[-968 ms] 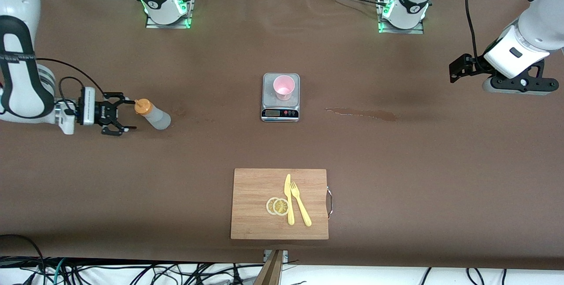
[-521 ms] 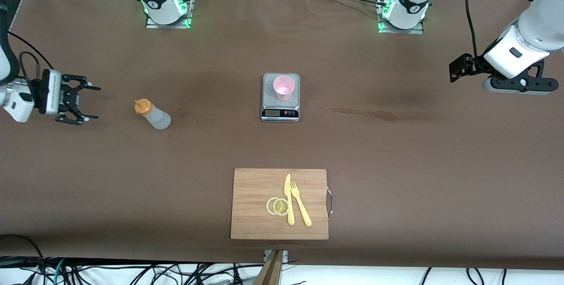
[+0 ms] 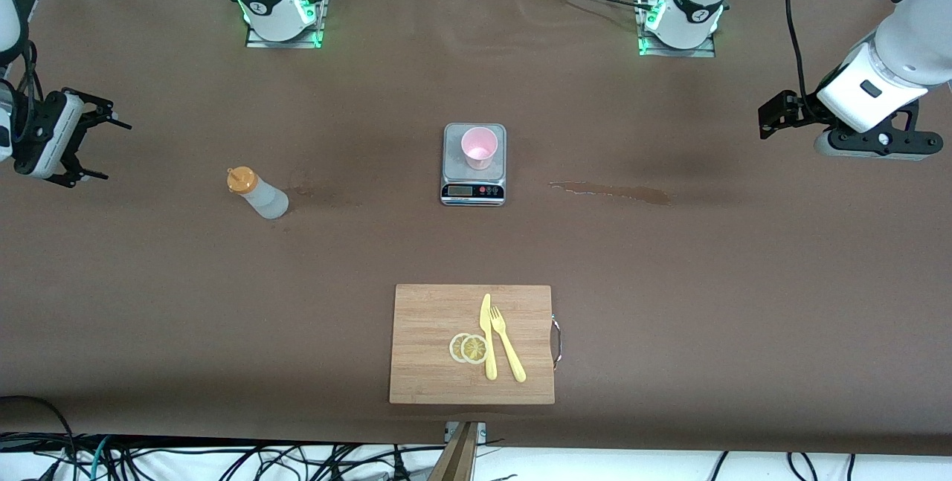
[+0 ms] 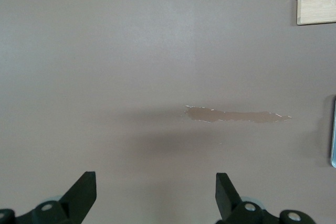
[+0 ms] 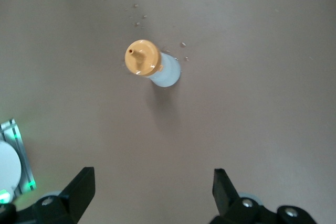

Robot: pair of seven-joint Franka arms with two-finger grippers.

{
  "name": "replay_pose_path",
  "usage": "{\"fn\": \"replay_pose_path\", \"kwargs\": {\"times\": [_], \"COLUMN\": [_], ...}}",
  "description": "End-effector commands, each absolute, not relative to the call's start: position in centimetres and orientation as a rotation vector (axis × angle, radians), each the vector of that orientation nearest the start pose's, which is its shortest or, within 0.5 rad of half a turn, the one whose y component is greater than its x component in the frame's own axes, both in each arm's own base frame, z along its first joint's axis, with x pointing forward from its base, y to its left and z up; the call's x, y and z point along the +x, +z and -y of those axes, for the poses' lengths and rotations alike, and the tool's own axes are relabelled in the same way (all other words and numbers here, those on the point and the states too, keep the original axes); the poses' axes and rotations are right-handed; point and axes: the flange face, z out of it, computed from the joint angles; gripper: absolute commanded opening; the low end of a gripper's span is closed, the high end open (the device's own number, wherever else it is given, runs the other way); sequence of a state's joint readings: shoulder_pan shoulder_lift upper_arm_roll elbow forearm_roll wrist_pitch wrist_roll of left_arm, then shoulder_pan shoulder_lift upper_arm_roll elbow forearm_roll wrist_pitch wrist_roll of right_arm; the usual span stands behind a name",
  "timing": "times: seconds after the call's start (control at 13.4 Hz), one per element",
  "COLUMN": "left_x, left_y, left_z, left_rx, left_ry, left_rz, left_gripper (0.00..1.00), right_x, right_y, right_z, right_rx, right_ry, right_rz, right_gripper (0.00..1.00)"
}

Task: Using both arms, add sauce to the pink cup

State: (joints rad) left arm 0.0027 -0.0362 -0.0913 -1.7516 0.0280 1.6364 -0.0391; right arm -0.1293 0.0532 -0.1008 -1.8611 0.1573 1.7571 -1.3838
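- The right gripper (image 3: 93,146) has pulled away from the sauce bottle (image 3: 257,194) toward the right arm's end of the table and now hangs there, jaws spread wide and empty.
- The bottle stands alone on the table (image 3: 669,280), unheld, well apart from the pink cup (image 3: 479,147), which sits on the scale (image 3: 474,165).
- The left gripper (image 4: 156,192) waits over the left arm's end, also wide and empty.
- This reads as a retreat, so the bottle looks set down and the pouring is probably finished.

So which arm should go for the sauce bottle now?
Probably the right. The sauce bottle stands toward its end of the table, and the open right gripper is close by. The open left gripper waits at the other end.
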Motion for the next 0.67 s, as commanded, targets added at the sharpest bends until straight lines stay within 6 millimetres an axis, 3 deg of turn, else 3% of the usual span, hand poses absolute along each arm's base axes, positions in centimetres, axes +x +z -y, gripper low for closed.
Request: {"fn": "replay_pose_path", "kwargs": {"times": [0.0,0.37,0.6], "left_x": [53.5,53.1,53.0], "left_y": [57.3,58.1,58.2], "left_z": [4.2,3.9,3.6], "left_rx": [-3.100,-3.100,-3.109], "left_ry": [0.121,0.107,0.108], "left_rz": [-0.080,-0.081,-0.078], "left_gripper": [1.00,1.00,1.00], "right_x": [54.5,55.4,54.1], "right_y": [49.8,53.8,56.5], "right_z": [9.3,4.7,2.3], "right_rx": [-2.654,-2.909,-3.003], "right_ry": [0.012,-0.007,-0.025], "right_rz": [1.355,0.936,0.669], "right_gripper": [1.00,1.00,1.00]}}
